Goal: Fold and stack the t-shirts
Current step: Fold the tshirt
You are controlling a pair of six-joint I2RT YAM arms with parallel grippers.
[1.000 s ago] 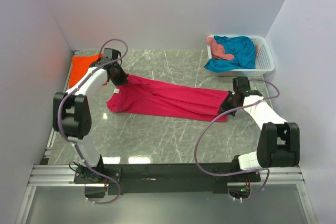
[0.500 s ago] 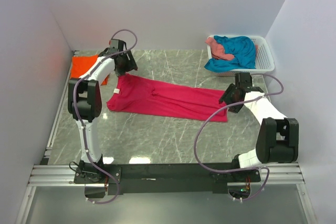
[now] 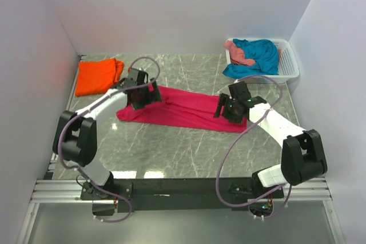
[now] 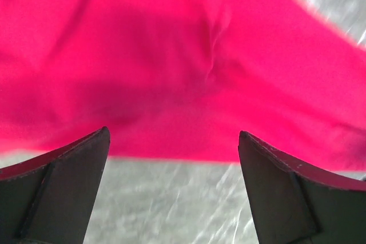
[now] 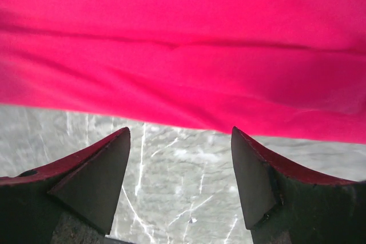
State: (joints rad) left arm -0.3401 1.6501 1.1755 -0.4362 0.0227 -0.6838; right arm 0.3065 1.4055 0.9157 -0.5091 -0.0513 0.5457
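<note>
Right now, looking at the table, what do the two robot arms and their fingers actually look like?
Both the left arm and the right arm have white tube-like links joined by chunky black joints. A thin lilac-grey cable loops loosely along each. The fingers are dark, matte, wedge-shaped blades tapering to points, two per arm.

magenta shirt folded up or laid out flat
Laid out flat: the magenta shirt lies as a long narrow strip on the table, apparently folded lengthwise only.
</note>
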